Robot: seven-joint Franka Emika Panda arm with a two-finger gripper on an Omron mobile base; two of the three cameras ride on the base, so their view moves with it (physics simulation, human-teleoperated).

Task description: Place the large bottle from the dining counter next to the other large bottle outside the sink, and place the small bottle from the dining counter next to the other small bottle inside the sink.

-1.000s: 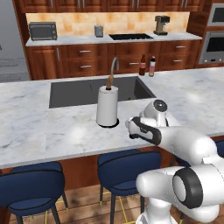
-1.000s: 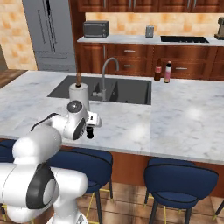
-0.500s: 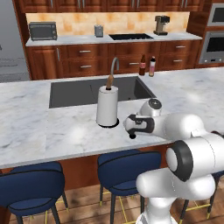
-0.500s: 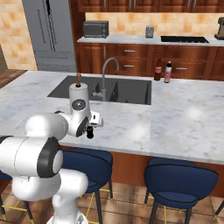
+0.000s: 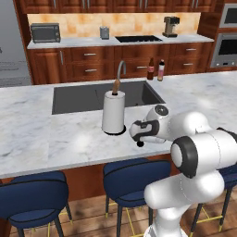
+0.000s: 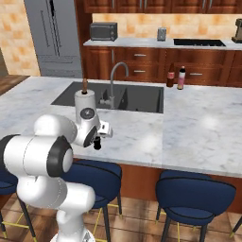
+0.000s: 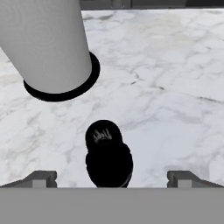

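Kitchen, marble table [image 5: 46,134]: small bottle [image 7: 107,153] upright at lower centre of the hand view, beside the paper-towel roll [image 5: 113,112]; hand [image 7: 111,177] spread wide around it, untouched; step: pickup; next: descend, close, carry to sink [image 5: 78,97].

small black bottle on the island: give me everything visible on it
The small black bottle is black all over, glossy, with a rounded body and a narrower top bearing a faint pale mark. Seen from above in the hand view, it stands on the white marble dining counter, close to but apart from the paper towel roll and its dark base ring. It sits centred between the gripper's open fingers, with nothing gripping it. In the left base view it shows just below the hand.
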